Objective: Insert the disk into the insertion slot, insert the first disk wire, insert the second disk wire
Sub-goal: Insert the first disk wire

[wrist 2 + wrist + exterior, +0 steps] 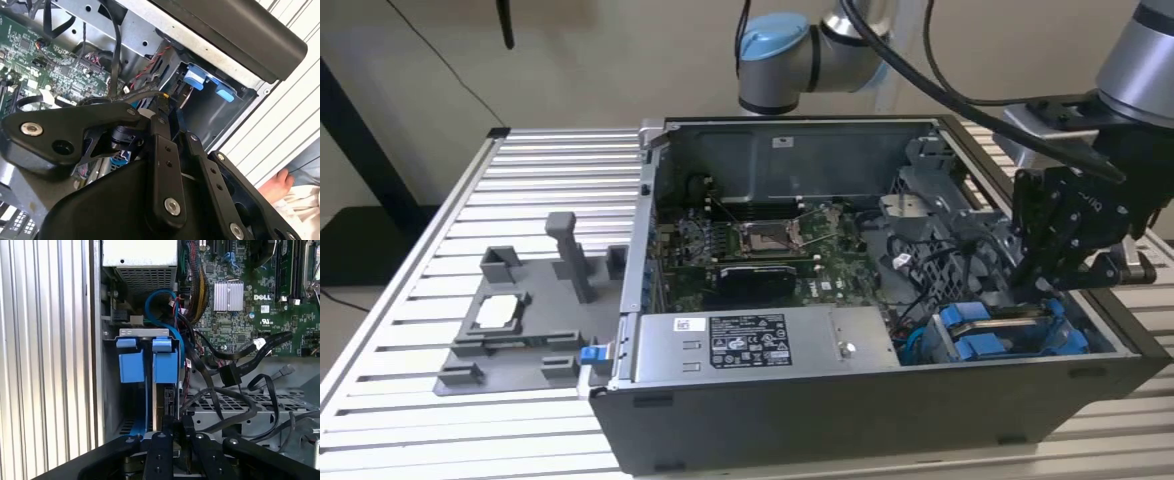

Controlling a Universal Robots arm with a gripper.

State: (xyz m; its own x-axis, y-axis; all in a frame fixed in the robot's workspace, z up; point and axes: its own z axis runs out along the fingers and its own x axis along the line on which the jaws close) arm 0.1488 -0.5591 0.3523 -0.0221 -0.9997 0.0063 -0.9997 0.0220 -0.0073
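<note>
While the black gripper (175,424) hung inside the open grey computer case (854,420), it appeared clamped on a disk (169,399) wire's black connector; on edge to match the narrow grey sheet-metal insertion slot (145,332), the disk in its bright blue carrier frame already sat inside it.

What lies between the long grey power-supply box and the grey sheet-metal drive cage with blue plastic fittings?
In the first wrist view, a looped blue cable crosses the gap between the power-supply box and the drive cage.
</note>
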